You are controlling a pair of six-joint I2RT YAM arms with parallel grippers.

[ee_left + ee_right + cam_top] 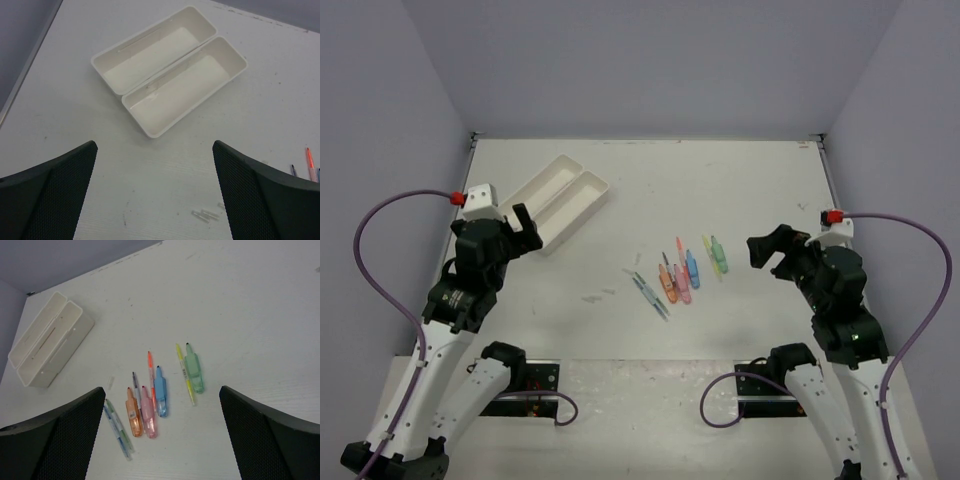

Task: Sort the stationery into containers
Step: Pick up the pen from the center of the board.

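Observation:
The stationery lies loose mid-table: an orange marker (133, 412), a pink marker (149, 413), a blue marker (160, 391), a green marker (193, 369), thin yellow (185, 375) and orange (151, 375) pens, and two blue-green pens (118, 429). The cluster also shows in the top view (680, 272). Two empty white trays (563, 198) sit side by side at the back left, also in the left wrist view (170, 67). My left gripper (525, 229) is open and empty just in front of the trays. My right gripper (767, 250) is open and empty, to the right of the markers.
Small clear caps (205, 215) lie on the table between the trays and the markers. A raised edge (650, 138) runs along the back of the table, with walls around.

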